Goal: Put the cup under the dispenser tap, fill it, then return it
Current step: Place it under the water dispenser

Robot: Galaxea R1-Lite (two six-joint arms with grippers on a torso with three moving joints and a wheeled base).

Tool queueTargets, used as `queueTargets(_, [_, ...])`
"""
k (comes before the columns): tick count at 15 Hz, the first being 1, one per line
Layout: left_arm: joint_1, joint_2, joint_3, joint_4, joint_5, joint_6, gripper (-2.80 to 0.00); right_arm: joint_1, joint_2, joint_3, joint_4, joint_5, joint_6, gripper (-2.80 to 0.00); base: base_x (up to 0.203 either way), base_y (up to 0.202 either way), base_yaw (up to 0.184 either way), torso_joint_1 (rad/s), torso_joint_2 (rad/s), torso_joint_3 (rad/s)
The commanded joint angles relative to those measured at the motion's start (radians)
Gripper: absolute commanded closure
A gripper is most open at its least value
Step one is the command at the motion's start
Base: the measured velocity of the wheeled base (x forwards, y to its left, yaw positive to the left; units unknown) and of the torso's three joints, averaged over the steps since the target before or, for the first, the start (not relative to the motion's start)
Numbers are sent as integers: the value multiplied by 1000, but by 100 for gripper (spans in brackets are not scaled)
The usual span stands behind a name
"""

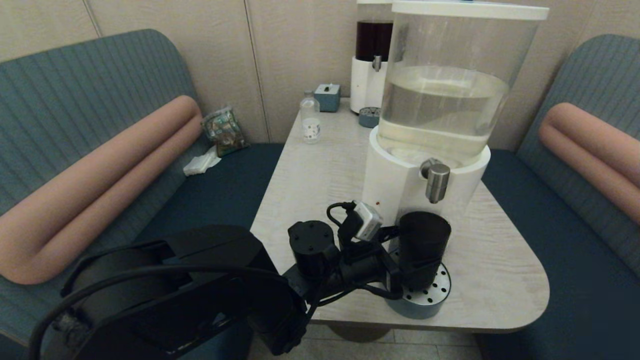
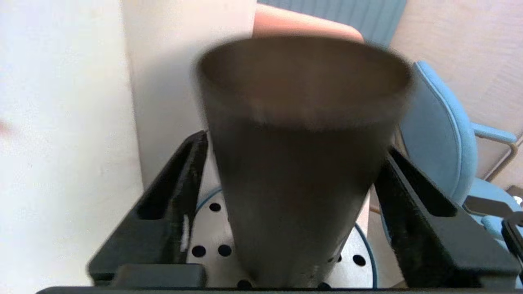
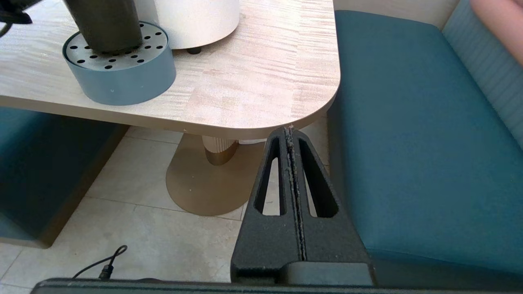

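Observation:
The cup (image 1: 424, 240), a dark tapered tumbler, stands upright on the round perforated drip tray (image 1: 434, 296), just below and slightly left of the dispenser tap (image 1: 437, 182). My left gripper (image 1: 400, 252) reaches in from the left and is opening around the cup. In the left wrist view the cup (image 2: 300, 163) fills the space between the black fingers (image 2: 179, 192), whose tips are at its sides. My right gripper (image 3: 291, 134) is parked below the table's near right corner, shut and empty. The cup (image 3: 104, 22) also shows in that view, on the tray.
The large dispenser (image 1: 445, 100) with pale liquid stands right behind the cup. Further back are a smaller dispenser (image 1: 372, 45) with dark red liquid, a small clear bottle (image 1: 310, 117) and a small blue box (image 1: 327, 96). Blue benches (image 3: 408, 122) flank the table (image 1: 500, 270).

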Motion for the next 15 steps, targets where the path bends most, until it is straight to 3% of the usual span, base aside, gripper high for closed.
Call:
queueTargets(1, [0, -10, 12, -11, -3, 2, -280, 0, 0, 0, 0, 1, 1, 0, 0, 0, 0, 0, 0, 0])
queueTargets(6, [0, -72, 77, -12, -3, 5, -280, 0, 0, 0, 1, 1, 1, 0, 0, 0, 0, 0, 0, 0])
queueTargets(15, [6, -336, 431, -13, -3, 11, -280, 0, 0, 1, 1, 1, 0, 0, 0, 0, 0, 0, 0, 0])
